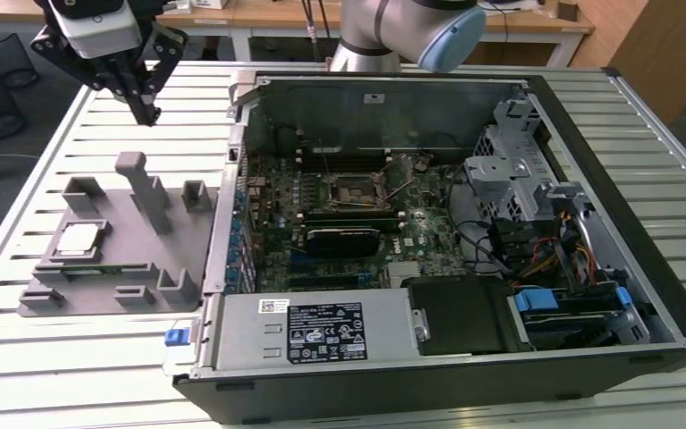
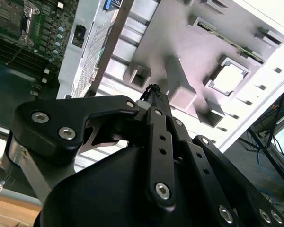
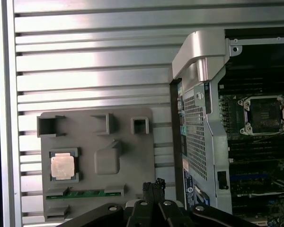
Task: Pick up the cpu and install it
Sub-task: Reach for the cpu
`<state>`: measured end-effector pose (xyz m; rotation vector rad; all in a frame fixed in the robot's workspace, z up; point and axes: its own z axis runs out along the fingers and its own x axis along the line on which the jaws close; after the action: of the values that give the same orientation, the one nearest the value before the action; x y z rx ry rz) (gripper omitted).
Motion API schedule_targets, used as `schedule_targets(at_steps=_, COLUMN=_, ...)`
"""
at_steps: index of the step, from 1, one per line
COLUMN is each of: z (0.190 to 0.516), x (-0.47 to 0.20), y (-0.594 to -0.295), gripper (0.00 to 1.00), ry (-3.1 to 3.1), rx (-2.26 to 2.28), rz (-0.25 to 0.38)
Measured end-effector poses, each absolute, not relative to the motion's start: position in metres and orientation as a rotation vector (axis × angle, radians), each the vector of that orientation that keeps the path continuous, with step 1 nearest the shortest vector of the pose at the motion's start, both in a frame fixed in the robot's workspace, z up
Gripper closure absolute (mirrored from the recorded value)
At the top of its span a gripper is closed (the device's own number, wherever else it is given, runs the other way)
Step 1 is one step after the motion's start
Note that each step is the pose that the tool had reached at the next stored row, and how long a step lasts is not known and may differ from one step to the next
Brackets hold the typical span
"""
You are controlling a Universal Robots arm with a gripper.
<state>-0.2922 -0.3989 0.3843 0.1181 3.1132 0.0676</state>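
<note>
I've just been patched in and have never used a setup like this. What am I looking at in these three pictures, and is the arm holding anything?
This is one robot arm ending in a gripper. The exterior view looks down on a slatted metal table from off the arm. Both wrist views ride on the arm. On the table sit an open computer case and a grey holder block. The cpu lies in a recess of that block. The gripper hangs in the air near the block, shut, holding nothing. The motherboard socket looks empty.
</note>
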Motion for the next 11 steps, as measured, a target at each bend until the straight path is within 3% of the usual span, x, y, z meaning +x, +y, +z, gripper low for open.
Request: schedule_targets(at_steps=11, z=0.3835, x=-0.3029, y=-0.3989, gripper=0.89, ry=3.113, rx=0.118, rz=0.068)
